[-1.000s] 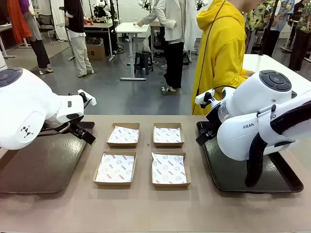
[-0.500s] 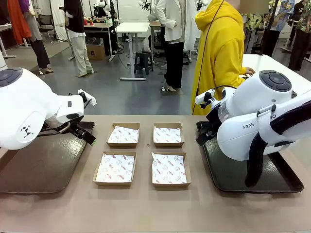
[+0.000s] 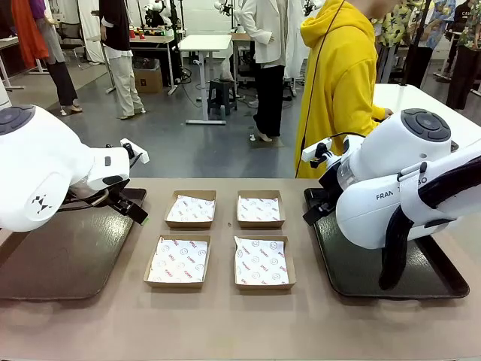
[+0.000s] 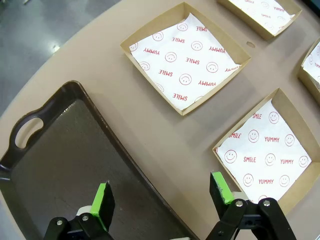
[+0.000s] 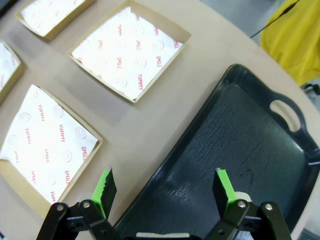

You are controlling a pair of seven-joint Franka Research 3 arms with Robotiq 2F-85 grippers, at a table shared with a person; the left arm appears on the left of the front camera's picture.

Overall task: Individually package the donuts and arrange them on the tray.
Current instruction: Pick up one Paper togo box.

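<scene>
The donuts are out of view. My left gripper point(image 4: 162, 192) is open and hangs over the inner edge of the dark left tray point(image 4: 55, 165), with nothing between its green pads. My right gripper point(image 5: 165, 187) is also open and holds nothing. It hovers above the inner edge of the dark right tray point(image 5: 240, 135). In the front view the left arm point(image 3: 45, 173) sits over the left tray point(image 3: 52, 263) and the right arm point(image 3: 398, 188) over the right tray point(image 3: 353, 274).
Several shallow cardboard boxes lined with smiley-print paper lie in a square between the trays, with nothing in them, such as one point(image 3: 191, 209) at the far left and one point(image 3: 261, 262) at the near right. A person in a yellow hoodie point(image 3: 342, 83) stands at the far right.
Both arms and all the boxes stay where they were. The person in the yellow hoodie has shifted a little.
</scene>
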